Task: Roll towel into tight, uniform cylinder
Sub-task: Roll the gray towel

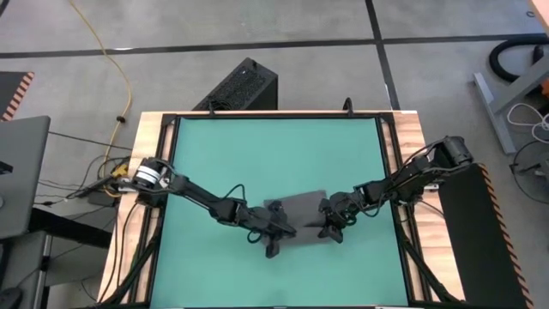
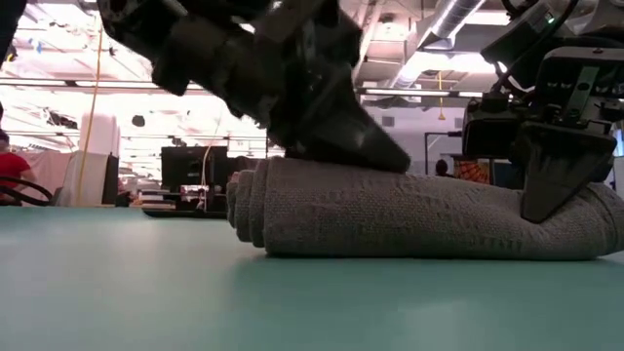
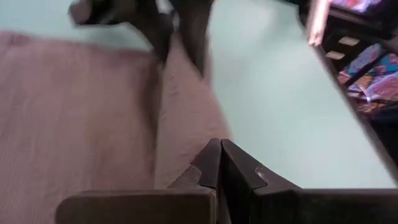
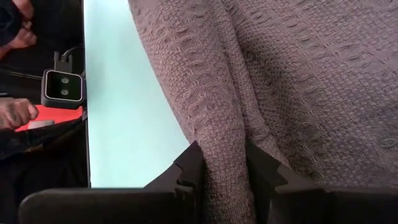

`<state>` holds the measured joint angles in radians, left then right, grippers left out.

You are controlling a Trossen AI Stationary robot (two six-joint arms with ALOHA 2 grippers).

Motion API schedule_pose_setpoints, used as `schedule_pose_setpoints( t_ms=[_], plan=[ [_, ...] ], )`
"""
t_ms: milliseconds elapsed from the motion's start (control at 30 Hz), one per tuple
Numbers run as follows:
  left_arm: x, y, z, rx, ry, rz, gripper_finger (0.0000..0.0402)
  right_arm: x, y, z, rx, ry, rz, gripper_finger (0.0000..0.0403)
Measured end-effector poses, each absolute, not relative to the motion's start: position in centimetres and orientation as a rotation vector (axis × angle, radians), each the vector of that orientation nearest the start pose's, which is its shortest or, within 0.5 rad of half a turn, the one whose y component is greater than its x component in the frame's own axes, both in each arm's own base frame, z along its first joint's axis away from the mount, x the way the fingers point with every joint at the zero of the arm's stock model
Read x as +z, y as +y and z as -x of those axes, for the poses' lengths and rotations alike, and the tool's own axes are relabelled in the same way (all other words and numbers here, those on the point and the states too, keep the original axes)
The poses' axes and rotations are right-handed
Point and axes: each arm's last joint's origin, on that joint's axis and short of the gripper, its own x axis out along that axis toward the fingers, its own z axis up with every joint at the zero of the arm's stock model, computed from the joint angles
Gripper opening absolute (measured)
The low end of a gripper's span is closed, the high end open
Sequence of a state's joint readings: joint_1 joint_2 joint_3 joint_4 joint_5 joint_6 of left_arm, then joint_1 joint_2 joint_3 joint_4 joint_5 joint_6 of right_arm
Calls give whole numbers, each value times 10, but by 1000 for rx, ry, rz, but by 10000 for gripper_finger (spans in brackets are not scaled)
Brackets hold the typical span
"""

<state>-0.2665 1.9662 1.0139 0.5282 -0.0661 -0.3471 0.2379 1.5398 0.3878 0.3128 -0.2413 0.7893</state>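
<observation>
**Towel partly rolled, both tools at its near edge**

While the towel (image 1: 300,210) lay on the teal worktop (image 1: 274,146), a little toward the near edge and about midway between the left and right edges, both arms reached in over it from the two sides; the cloth was dark grey and partly rolled, with the rolled part running left to right along its near side and a flat part lying beyond it toward the far edge; in the low view the coiled end of the roll (image 2: 249,205) showed its layers, and the roll rested directly on the worktop surface.

The left tool (image 3: 221,163) sat at the left end of the roll with its fingers together, tips touching and nothing seen between them; it rested on or just above the cloth, though whether it pressed the cloth could not be told; the right tool (image 4: 224,163) was at the right end, its fingers partly open, with a raised fold of the towel that stood between them; in the low view one dark finger (image 2: 558,171) of that tool came down against the top of the roll.

Beyond the left edge of the worktop, in the right wrist view, a small dark camera unit (image 4: 62,88) stood on a mount, and a person's hand (image 4: 15,113) rested just beside it.
</observation>
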Motion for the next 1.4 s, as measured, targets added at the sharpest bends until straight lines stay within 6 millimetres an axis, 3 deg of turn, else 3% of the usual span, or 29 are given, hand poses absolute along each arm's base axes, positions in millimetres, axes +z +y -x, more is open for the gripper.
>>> schedule_pose_setpoints(
  t_ms=[167, 467, 767, 933, 1100, 1233, 1400],
  plan=[
    [131, -99, -389, -104, 476, 286, 0, 98, 61, -223, 81, 965, -749, 122],
    [111, -91, -391, -52, 552, 328, 0, 121, 49, -220, 151, 917, -812, 234],
    [72, -93, -394, -26, 588, 408, 0, 138, 28, -198, 58, 987, -777, 242],
    [71, -93, -394, -25, 578, 386, 0, 156, 18, -184, 5, 1031, -575, 240],
    [72, -88, -396, -66, 571, 376, 0, 191, 17, -181, 56, 799, -291, 240],
    [72, -84, -397, -82, 567, 377, 0, 196, 32, -179, 166, 691, -173, 239],
    [72, -80, -398, -118, 572, 378, 0, 182, 66, -177, 368, 652, -4, 239]
  ],
)
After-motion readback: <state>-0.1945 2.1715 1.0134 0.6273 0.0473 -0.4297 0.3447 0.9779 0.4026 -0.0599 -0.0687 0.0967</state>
